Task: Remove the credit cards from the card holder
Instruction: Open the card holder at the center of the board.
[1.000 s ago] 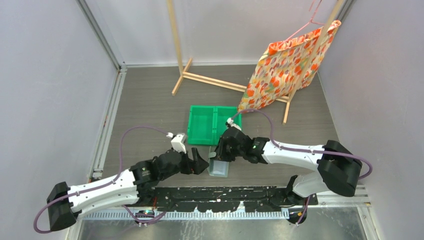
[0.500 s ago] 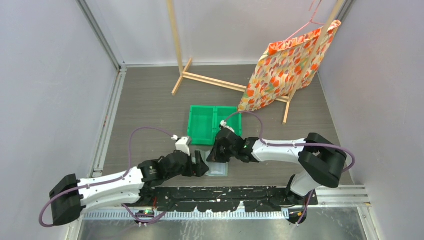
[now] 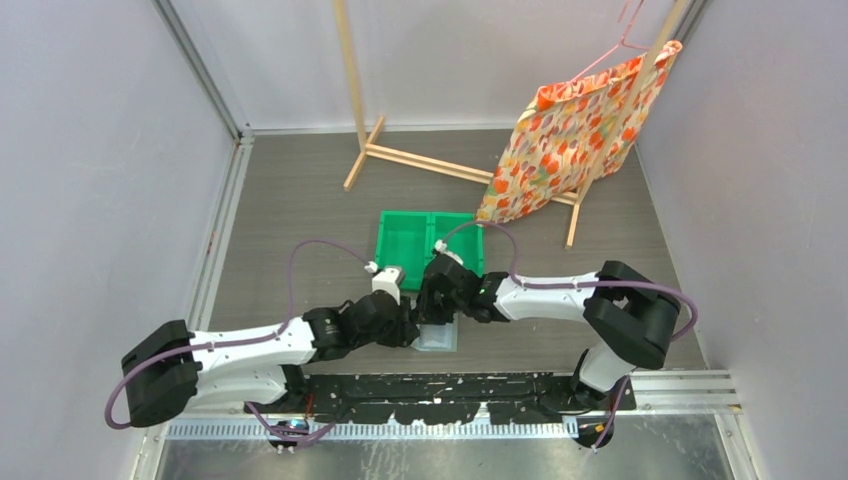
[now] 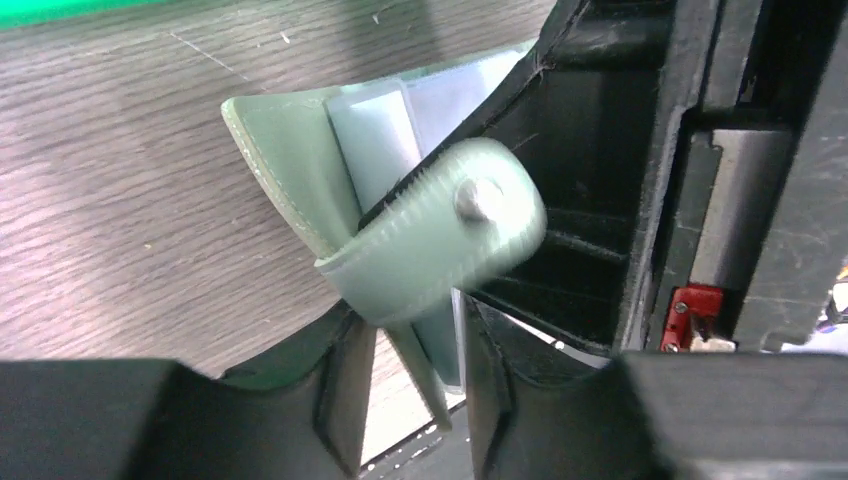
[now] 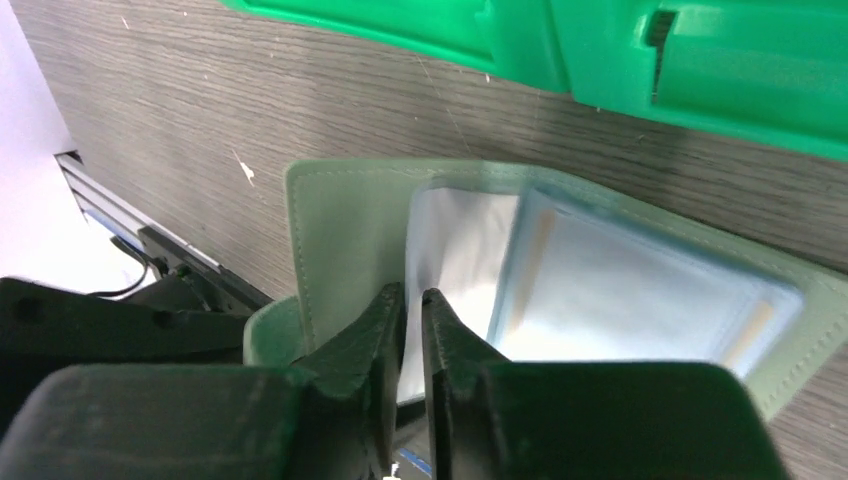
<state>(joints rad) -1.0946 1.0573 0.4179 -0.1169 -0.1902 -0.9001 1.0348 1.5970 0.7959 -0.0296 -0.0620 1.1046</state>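
The card holder lies open on the table near the front edge, grey-green outside and pale blue-grey inside. The credit cards sit tucked in its slots; only a faint tan edge shows through the lining. My left gripper is at the holder's left side. In the left wrist view its jaws stand narrowly open around the snap flap, with table showing on one side. My right gripper points down at the holder's inside, its jaws a thin slit apart and nothing visible between them.
A green two-compartment bin stands just behind the holder, close to the right gripper. Farther back are a wooden rack and a flowered cloth bag hanging on it. A black rail runs along the table's near edge.
The left gripper moved right up to the holder, and its jaws narrowed around the flap. The right gripper shifted left and down onto the holder, which now lies flatter.
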